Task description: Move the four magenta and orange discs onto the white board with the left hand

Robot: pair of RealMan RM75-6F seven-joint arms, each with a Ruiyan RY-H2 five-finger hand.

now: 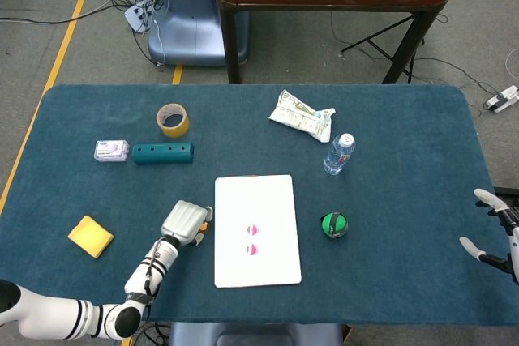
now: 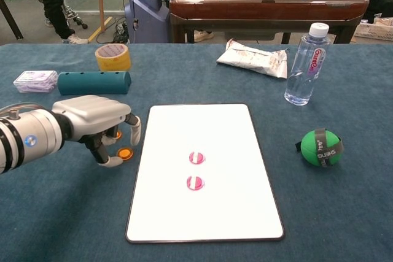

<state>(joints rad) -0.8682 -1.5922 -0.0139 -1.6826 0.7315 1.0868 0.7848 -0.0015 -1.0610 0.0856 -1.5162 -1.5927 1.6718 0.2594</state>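
Two magenta discs (image 2: 196,157) (image 2: 194,182) lie near the middle of the white board (image 2: 202,127), also seen in the head view (image 1: 252,230) (image 1: 252,249) on the board (image 1: 255,192). An orange disc (image 2: 125,153) lies on the blue cloth just left of the board's edge. A second orange disc (image 2: 116,134) peeks out from under my left hand (image 2: 98,124) (image 1: 185,222). That hand hovers low over both, fingers curved down, thumb tip beside the nearer disc, holding nothing. My right hand (image 1: 495,232) is at the table's right edge, fingers spread and empty.
A tape roll (image 2: 112,57), a teal cylinder (image 2: 94,82) and a small box (image 2: 35,81) sit behind the left hand. A yellow sponge (image 1: 90,236) lies far left. A green ball (image 2: 320,147) and a water bottle (image 2: 304,65) stand right of the board, and a snack packet lies behind it.
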